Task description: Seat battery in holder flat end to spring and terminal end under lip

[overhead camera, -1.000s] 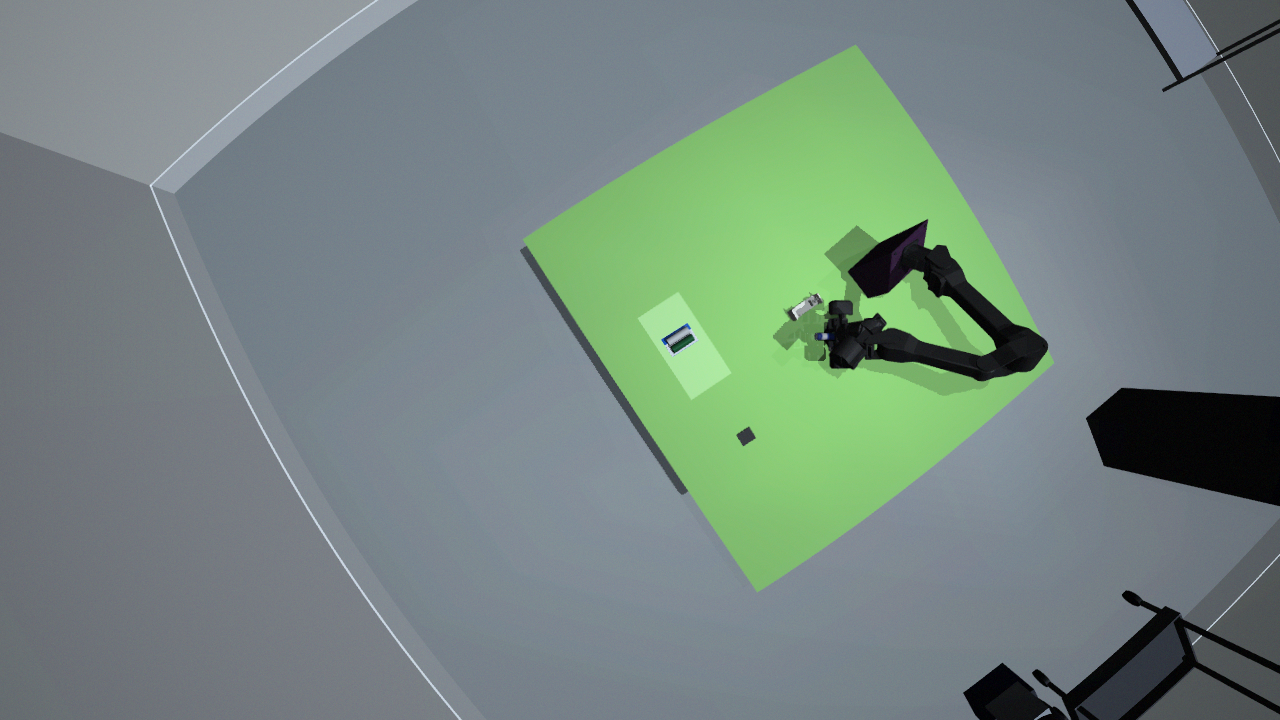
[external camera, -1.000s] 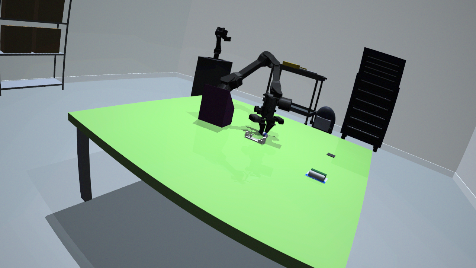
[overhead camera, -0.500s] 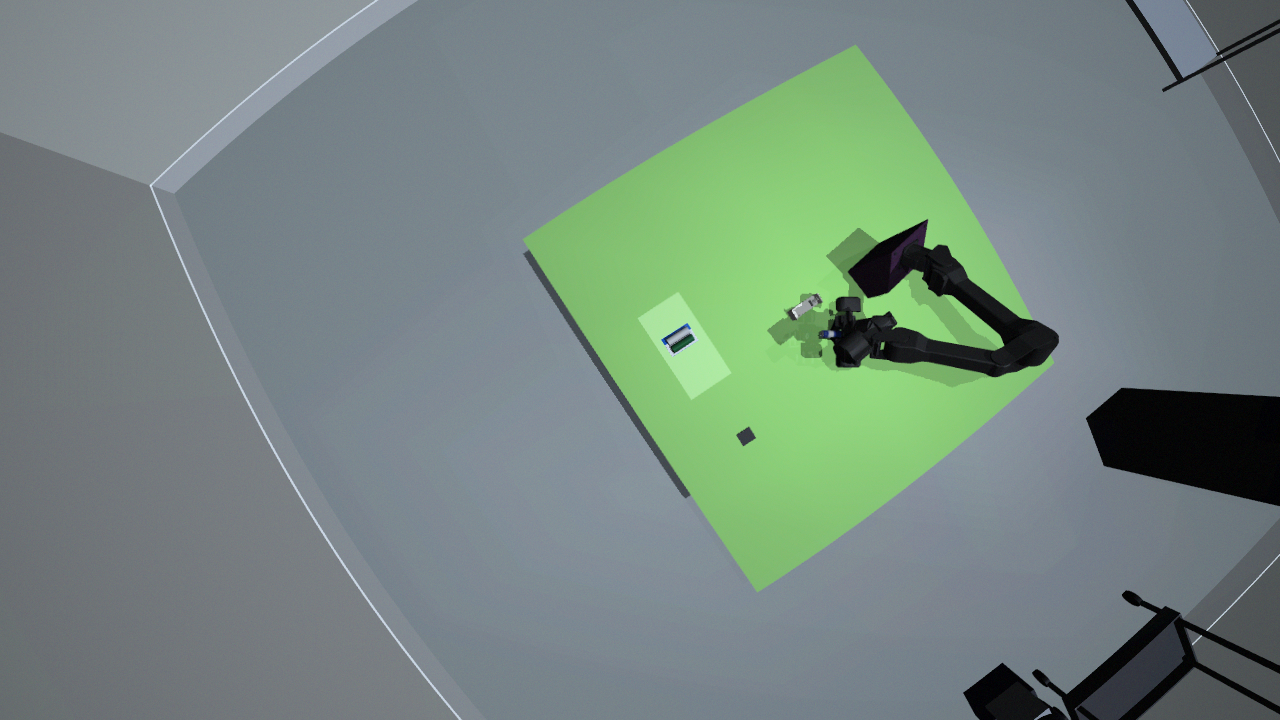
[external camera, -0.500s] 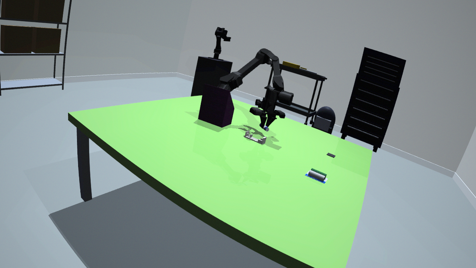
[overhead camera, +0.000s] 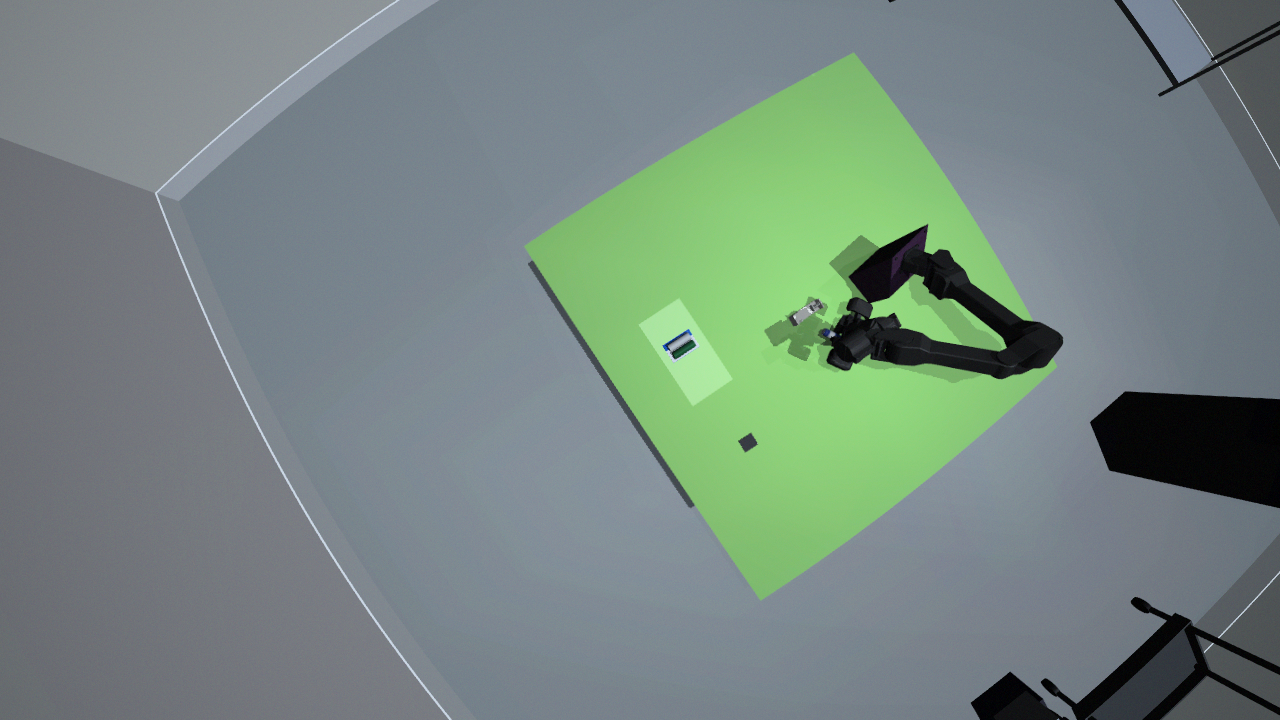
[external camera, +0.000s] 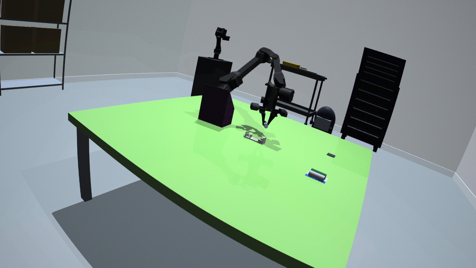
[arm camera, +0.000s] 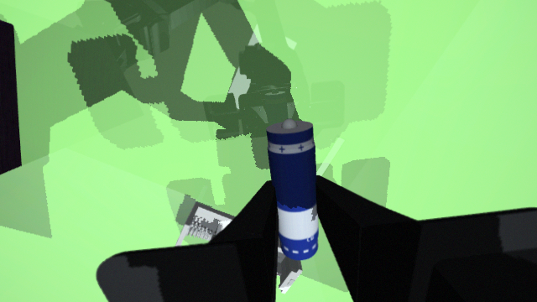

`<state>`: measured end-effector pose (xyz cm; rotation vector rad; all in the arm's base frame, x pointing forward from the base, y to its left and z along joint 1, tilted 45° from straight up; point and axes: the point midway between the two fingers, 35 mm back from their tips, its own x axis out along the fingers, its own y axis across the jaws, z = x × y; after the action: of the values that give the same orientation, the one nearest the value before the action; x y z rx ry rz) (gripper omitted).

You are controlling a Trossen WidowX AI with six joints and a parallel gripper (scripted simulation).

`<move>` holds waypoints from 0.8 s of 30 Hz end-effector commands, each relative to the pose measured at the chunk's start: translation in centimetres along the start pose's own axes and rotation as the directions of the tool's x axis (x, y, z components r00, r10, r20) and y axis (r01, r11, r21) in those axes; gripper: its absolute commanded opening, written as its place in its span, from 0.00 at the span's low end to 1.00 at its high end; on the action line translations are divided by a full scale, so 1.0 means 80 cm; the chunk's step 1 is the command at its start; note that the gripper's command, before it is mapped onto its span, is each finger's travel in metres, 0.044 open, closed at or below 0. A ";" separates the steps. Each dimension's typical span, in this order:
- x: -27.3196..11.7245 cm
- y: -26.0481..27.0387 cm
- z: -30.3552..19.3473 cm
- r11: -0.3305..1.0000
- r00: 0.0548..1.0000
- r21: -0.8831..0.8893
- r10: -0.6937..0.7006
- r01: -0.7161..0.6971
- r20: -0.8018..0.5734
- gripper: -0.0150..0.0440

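My gripper (overhead camera: 830, 334) (external camera: 266, 123) (arm camera: 293, 185) is shut on the battery (external camera: 266, 125) (arm camera: 293, 168) and holds it above the table. The battery is blue with a white band. In the wrist view its plus terminal points to the top and its flat end to the bottom. The grey-white holder (overhead camera: 806, 312) (external camera: 254, 137) (arm camera: 206, 223) stands on the table, apart from the battery. In the wrist view its spring end shows left of the fingers and its other end (arm camera: 290, 278) below the battery; the left finger hides its middle.
A small blue-edged unit (overhead camera: 680, 343) (external camera: 317, 175) with a grey cylinder and green part lies on a pale patch (overhead camera: 702, 382). A dark square (overhead camera: 747, 442) (external camera: 331, 155) lies farther along. The arm's dark pedestal (overhead camera: 886, 268) (external camera: 215, 108) stands near the holder.
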<state>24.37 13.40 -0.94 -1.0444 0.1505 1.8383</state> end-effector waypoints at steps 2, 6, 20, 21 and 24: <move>-0.004 0.007 -0.019 0.945 1.000 0.327 0.007 -0.005 -0.006 0.37; -0.007 0.012 -0.031 0.839 1.000 0.544 0.008 -0.002 -0.008 0.37; -0.018 0.033 -0.072 0.159 1.000 0.987 0.010 0.009 -0.010 0.37; -0.019 0.035 -0.074 0.103 1.000 0.995 0.010 0.010 -0.011 0.37; -0.021 0.040 -0.082 -0.066 1.000 0.998 0.011 0.013 -0.012 0.37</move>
<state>25.82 8.17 -4.22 -0.0305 1.2306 1.2057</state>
